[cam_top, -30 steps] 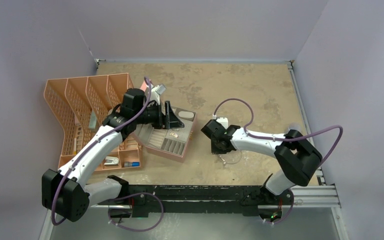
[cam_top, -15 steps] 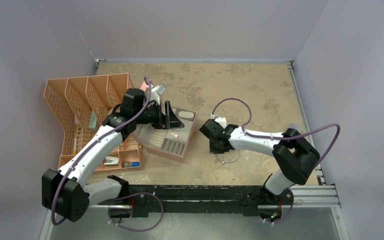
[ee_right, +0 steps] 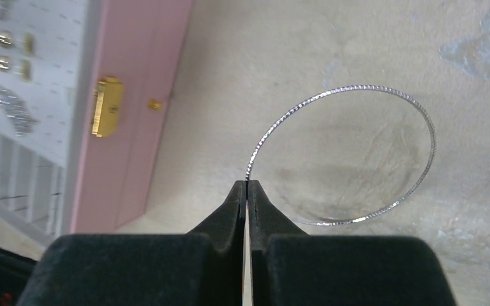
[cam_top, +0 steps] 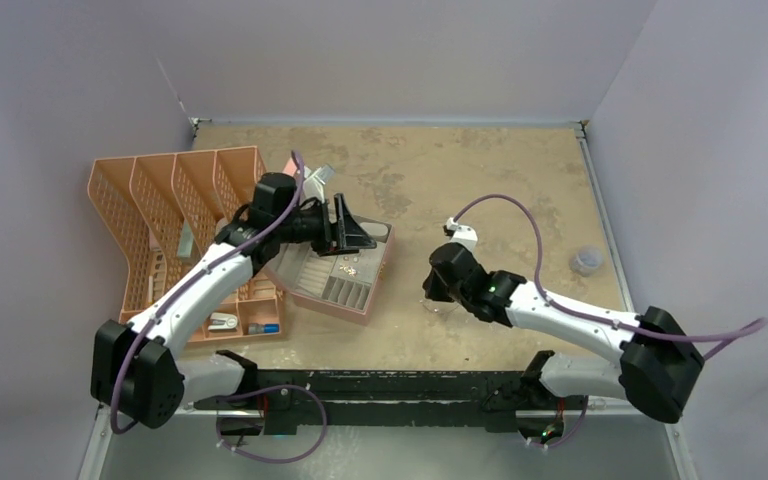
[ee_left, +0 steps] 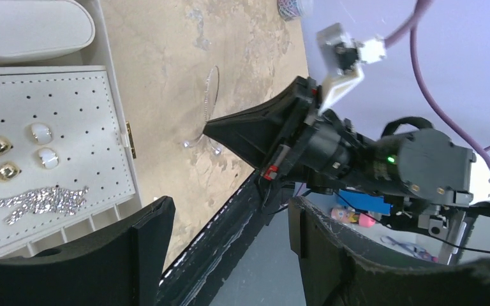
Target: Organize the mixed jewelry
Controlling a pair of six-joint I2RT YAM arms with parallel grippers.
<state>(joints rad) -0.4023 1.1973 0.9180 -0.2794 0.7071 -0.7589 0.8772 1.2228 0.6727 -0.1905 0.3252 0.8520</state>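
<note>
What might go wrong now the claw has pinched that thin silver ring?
The right gripper pinches the silver hoop at one spot of thin wire, with its very tips, so the hoop may slip or swing. Wire this fine might bend if dragged on the table. The left gripper hangs open over the pink jewelry box, so the two might bump if the hoop goes there.

Shiny, finely ridged metal hoop
</note>
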